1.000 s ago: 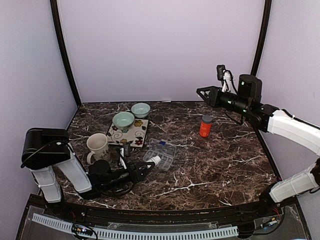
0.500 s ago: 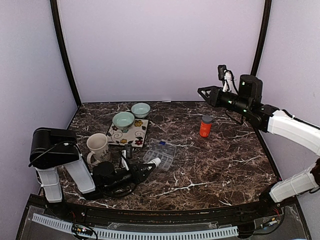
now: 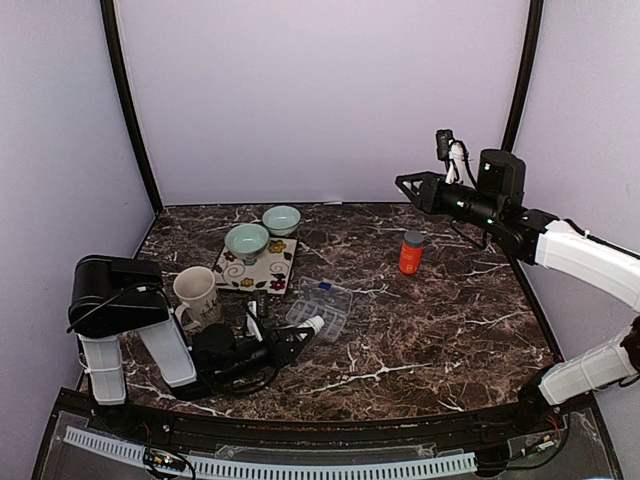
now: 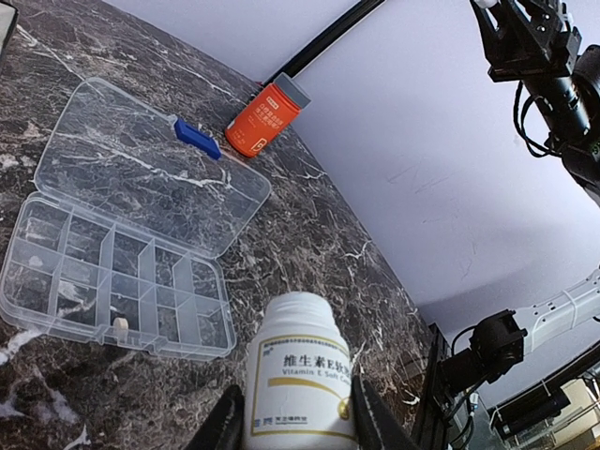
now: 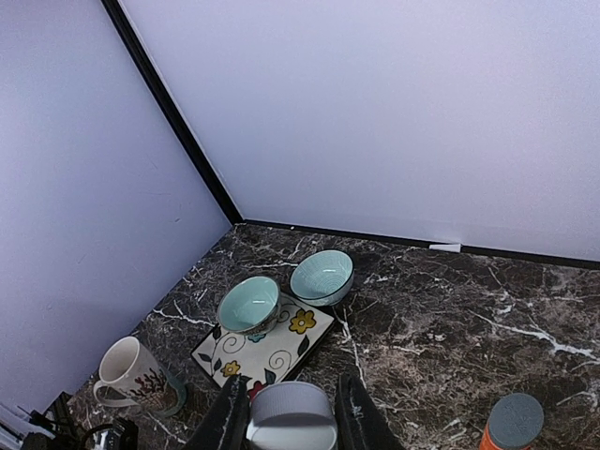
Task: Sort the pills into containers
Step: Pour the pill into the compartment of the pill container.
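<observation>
Containers (image 4: 112, 291) (lid (image 4: 141, 159) open), one pale pill (image 4: 119, 324)

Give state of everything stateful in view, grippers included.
organiser box: lid open, laid flat; cells nearly all empty
white bottle: gripped, tipped toward the box
left gripper: shut on white bottle
orange bottle: upright, capped
right gripper: raised, shut on grey-topped item
mug: upright
left bowl: upright, empty
right bowl: upright, empty

Dark marble table (image 3: 440, 320). Cream mug (image 3: 195, 290), upright, near left. Floral square mat (image 3: 262, 270) just beyond it. Pale green bowl (image 3: 246, 240) on the mat; second pale green bowl (image 3: 282, 218) at its far edge
</observation>
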